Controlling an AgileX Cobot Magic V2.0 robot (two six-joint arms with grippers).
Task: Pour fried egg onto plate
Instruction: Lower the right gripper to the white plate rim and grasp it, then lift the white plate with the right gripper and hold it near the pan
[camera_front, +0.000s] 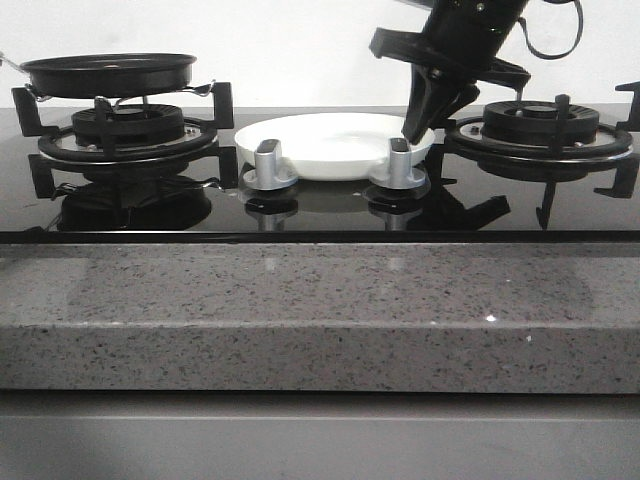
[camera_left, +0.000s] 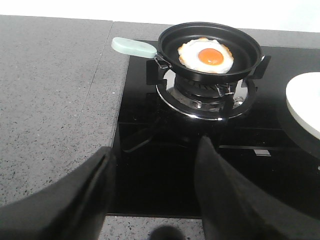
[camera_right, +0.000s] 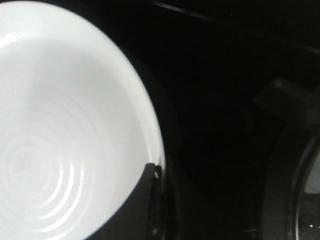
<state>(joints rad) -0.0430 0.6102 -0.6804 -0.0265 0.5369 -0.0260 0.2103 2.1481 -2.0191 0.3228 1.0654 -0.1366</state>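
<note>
The fried egg (camera_left: 206, 56), white with an orange yolk, lies in the black frying pan (camera_left: 170, 37) on the left burner. The pan has a pale green handle (camera_left: 134, 47) and also shows in the front view (camera_front: 108, 72), where the egg is hidden. The white plate (camera_front: 330, 140) sits on the hob between the burners. It also shows in the left wrist view (camera_left: 305, 102) and the right wrist view (camera_right: 65, 125). My left gripper (camera_left: 156, 146) is open and empty, well short of the pan. My right gripper (camera_front: 415, 132) is shut on the plate's right rim, with one finger (camera_right: 145, 200) inside.
Two silver knobs (camera_front: 268, 160) (camera_front: 400, 160) stand in front of the plate. The right burner's black grate (camera_front: 540, 125) is close beside my right gripper. A speckled grey counter (camera_front: 300, 300) borders the black glass hob at the front and at the left (camera_left: 50, 100).
</note>
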